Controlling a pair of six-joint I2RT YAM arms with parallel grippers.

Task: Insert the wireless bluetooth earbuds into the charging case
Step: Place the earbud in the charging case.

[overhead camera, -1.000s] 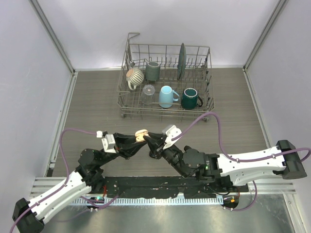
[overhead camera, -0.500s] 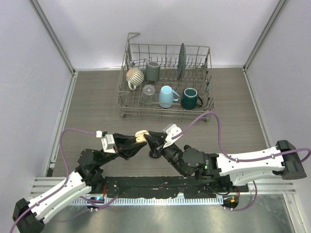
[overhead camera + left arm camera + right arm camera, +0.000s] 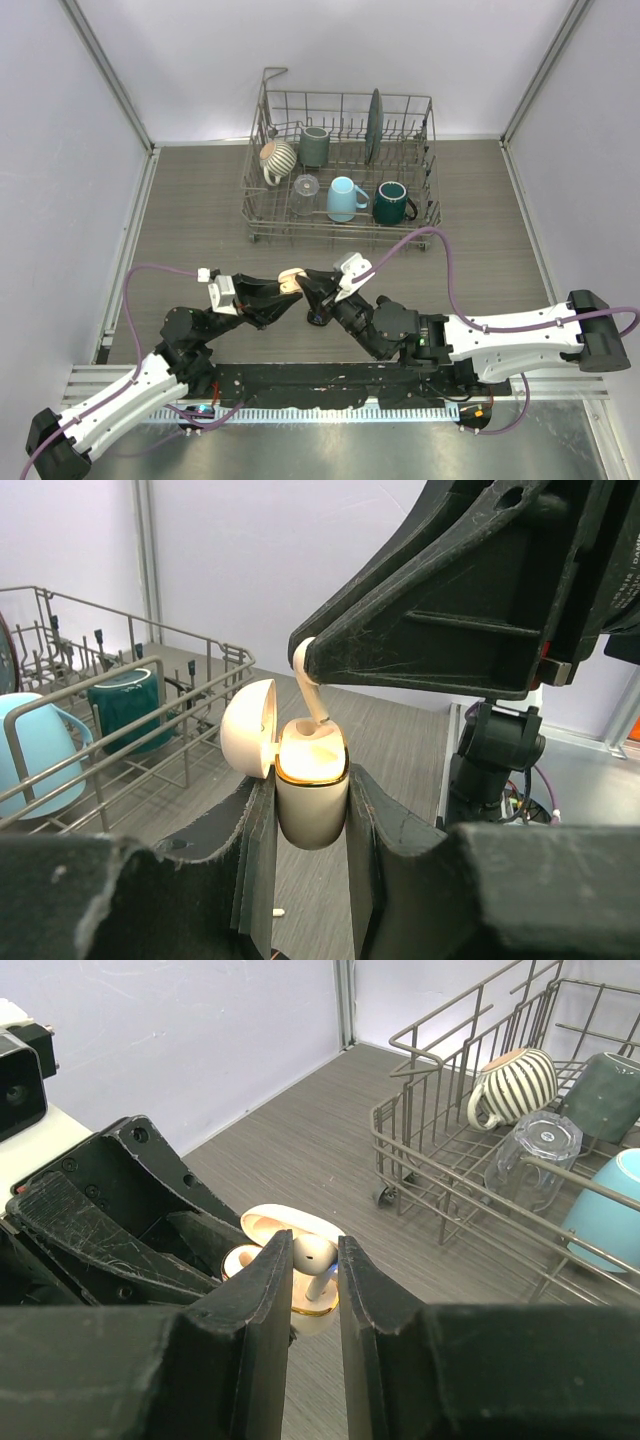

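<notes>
Left end effector (image 3: 287, 292) clamps cream charging case (image 3: 312, 795), lid open, above counter (image 3: 200, 220), near middle. Right end effector (image 3: 316, 1260) pinches cream earbud (image 3: 310, 690), stem tip entering case mouth. Keep stem aligned with socket, lower gently, release only once seated.

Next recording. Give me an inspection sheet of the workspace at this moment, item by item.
Surface: grey wood-grain table.
Job's things: cream charging case upright, lid open; cream earbud stem-down at its opening, not fully seated. Small cream piece, likely the other earbud, on the table.
Clutter: dish rack at the far side, holding striped mug, grey mug, glass, blue mug, green mug, dark plate.
Grippers: left gripper shut on the charging case; right gripper shut on the earbud.
Cables: right purple cable arcs near the rack's front corner; left purple cable loops beside its arm.
Surroundings: pale walls on three sides.
</notes>
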